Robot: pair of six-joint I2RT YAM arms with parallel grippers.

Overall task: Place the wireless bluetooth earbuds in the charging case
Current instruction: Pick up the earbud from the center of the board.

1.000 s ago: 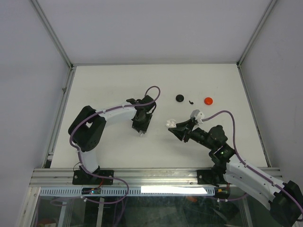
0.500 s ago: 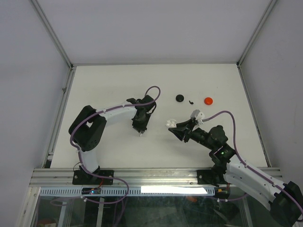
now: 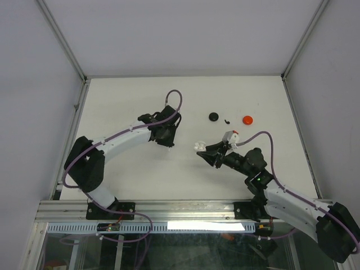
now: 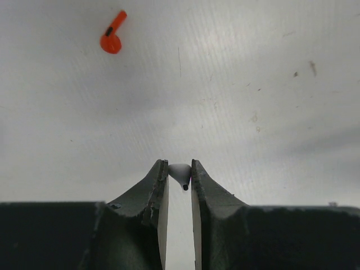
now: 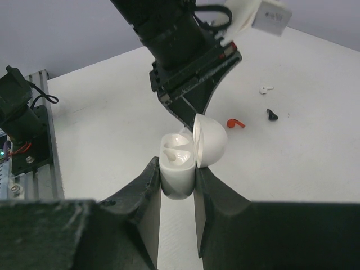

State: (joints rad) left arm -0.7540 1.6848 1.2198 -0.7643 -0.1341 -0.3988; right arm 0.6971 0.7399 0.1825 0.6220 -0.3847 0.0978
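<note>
The white charging case (image 5: 177, 157) is open, its lid (image 5: 211, 140) swung aside. It is pinched between the narrow-set right fingers (image 5: 201, 179) above the middle of the tabletop (image 3: 124, 101). Its wells look white, and whether a bud sits inside cannot be told. A black round case (image 3: 214, 116) and a red round case (image 3: 247, 119) lie right of the middle, somewhat toward the far edge. Loose on the white tabletop are a red earbud (image 5: 236, 123), a black earbud (image 5: 272, 115) and a loose white earbud (image 5: 265, 89). Pale walls (image 3: 34, 84) and metal posts (image 3: 62, 39) enclose it. The left arm reaches out long and low — its left fingers (image 4: 163, 174) are nearly closed on a second white earbud (image 4: 180, 171), near the held case and to its left.
</note>
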